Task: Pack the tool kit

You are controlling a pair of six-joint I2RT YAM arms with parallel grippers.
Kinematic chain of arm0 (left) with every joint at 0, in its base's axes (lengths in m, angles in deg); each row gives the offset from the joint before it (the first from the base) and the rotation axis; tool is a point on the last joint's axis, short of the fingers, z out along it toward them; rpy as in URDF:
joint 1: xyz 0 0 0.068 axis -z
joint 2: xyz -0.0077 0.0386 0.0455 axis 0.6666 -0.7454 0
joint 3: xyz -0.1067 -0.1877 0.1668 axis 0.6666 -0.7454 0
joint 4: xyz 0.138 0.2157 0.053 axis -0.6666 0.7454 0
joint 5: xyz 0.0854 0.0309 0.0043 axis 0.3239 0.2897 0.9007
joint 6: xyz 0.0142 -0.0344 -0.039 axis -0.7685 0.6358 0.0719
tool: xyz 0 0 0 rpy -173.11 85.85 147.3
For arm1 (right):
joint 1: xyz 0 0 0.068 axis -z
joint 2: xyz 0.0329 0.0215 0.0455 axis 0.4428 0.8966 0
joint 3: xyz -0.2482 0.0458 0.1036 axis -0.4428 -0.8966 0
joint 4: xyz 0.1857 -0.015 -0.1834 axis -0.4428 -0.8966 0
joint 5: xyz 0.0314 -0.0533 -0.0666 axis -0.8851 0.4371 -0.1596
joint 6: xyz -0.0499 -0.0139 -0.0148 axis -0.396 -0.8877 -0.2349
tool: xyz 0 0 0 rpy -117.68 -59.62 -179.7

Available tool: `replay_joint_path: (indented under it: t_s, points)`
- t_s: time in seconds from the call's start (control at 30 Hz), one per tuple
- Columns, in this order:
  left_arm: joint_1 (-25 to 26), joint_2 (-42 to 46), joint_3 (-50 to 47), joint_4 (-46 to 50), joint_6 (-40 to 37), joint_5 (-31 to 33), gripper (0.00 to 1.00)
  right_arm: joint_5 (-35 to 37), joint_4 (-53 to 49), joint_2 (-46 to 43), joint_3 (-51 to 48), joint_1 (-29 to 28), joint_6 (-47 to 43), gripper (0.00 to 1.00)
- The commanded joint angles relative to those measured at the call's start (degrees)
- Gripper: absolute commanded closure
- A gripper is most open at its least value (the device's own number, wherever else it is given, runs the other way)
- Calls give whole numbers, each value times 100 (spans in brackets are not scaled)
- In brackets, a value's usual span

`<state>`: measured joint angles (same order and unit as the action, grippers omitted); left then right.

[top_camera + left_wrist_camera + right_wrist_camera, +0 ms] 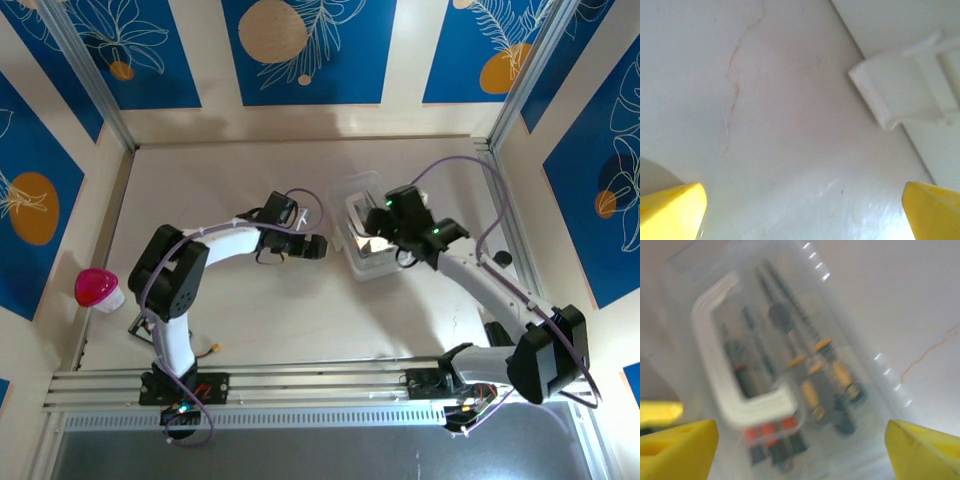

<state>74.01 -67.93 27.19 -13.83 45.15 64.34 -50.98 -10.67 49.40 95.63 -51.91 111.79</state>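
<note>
The tool kit (370, 262) is a clear plastic case lying right of the table's middle. My right gripper (392, 236) hovers directly over it. In the right wrist view the tool kit (790, 365) lies blurred below my right gripper (800, 452), whose yellow fingertips (680, 447) stand wide apart, open and empty. Orange-and-black screwdriver handles (771, 437) and yellow-banded tools (832, 382) lie inside the case. My left gripper (316, 246) is just left of the case, low over the table. In its wrist view my left gripper (805, 215) is open, with a white plastic tab of the case (900, 92) ahead at upper right.
A pink-and-white object (97, 288) sits by the left wall. Patterned blue-and-white walls (300, 50) enclose the table on three sides. Bare tabletop (210, 190) spreads to the left and behind the case. A metal rail (320, 385) runs along the near edge.
</note>
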Motion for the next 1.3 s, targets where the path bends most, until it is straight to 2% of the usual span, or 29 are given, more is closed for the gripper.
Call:
replay_joint_path:
  t_s: [0.0,0.1,0.23,0.37,0.5,0.63,0.87,1.0,1.1,1.27]
  points:
    - [178,484,-414,-644,-816,444,0,-2049,336,351,203,804,-909,5]
    - [471,551,-728,-1209,-1527,1078,0,-2856,336,978,588,1325,-1318,1]
    - [760,281,-997,-2088,-2119,1365,0,-3489,294,1883,1173,1603,-1627,1]
    - [919,-98,-1078,-2805,-2257,1286,0,-3934,516,2420,1493,1749,-1589,1]
    - [973,-396,-1175,-3546,-2159,1474,0,-4229,620,2689,1663,1772,-1585,1]
    - [977,-811,-911,-3514,-2070,1863,0,-4377,629,2836,1750,1759,-1591,1]
    - [965,-1151,-710,-3714,-1944,1928,0,-4458,612,2901,1763,1695,-1624,1]
    - [932,-1184,-641,-3613,-1755,2146,0,-4474,595,2931,1792,1646,-1653,1]
    - [868,-1151,-530,-3226,-1481,2535,0,-4502,585,2957,1820,1586,-1692,1]
    - [657,-940,-709,-3113,-1026,2652,0,-4512,517,3005,1861,1531,-1765,1]
